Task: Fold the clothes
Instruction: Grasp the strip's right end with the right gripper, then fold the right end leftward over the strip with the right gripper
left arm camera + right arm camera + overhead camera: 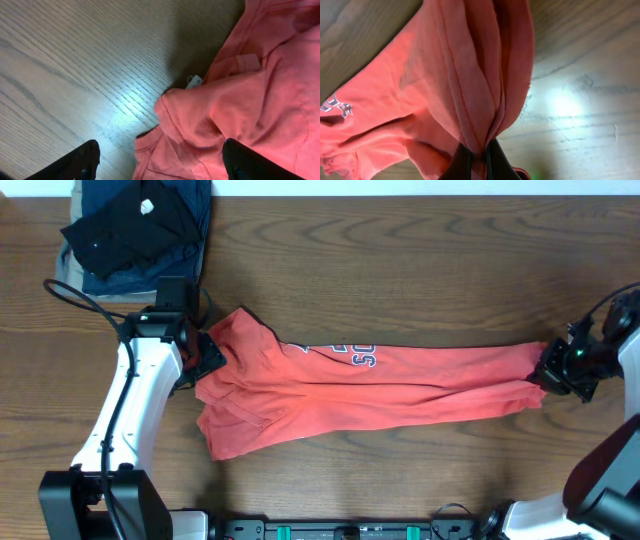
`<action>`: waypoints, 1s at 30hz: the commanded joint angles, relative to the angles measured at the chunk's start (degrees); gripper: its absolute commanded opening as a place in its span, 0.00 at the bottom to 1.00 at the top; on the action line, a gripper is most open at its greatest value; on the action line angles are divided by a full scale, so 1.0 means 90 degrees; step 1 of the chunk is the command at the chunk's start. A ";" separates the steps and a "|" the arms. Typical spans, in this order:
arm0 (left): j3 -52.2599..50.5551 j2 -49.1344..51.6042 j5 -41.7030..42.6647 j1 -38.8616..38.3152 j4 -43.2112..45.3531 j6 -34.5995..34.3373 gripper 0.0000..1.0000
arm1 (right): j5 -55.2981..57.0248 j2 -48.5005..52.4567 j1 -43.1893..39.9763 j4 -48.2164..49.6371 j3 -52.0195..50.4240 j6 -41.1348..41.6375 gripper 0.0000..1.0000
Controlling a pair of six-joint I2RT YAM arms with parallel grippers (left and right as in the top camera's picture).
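Shirt: the orange-red short-sleeved cotton T-shirt [400, 385] lies in the middle of the brown wooden surface [400, 260]. It is pulled out long from left to right. It is bunched and wrinkled, and dark letters show on top.
Left jaws: the left gripper [207, 354] is at the left end of the T-shirt. Its jaws are wide apart and hold nothing. The cloth, with a small white tag [194, 81], lies just under them.
Right jaws: the right gripper [479, 159] is at the right end. Its jaws are pinched tight on a gathered bit of the cloth.
Other clothes: a pile of dark folded clothes [140, 230] sits in the far left corner, apart from the T-shirt.
Done: the T-shirt has been folded lengthwise into a long strip, I think. A long fold shows along the far edge.
Left to do: it looks like the T-shirt's right end must next be folded over to the left. Then it gets folded into a neat block.
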 commanded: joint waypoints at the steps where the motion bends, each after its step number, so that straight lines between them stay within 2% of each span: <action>1: -0.0053 0.0058 -0.0034 0.0015 0.0046 -0.0039 0.79 | 0.0027 -0.0233 0.0296 -0.0056 0.0124 0.0068 0.01; 19: -0.0053 0.0058 -0.0034 0.0015 0.0138 -0.0039 0.80 | -0.0024 -0.0296 0.3529 0.0238 0.0002 -0.0022 0.01; 30: -0.0053 0.0058 -0.0034 0.0015 0.0136 -0.0039 0.80 | -0.0019 -0.0291 0.5032 0.0801 -0.0160 0.0527 0.02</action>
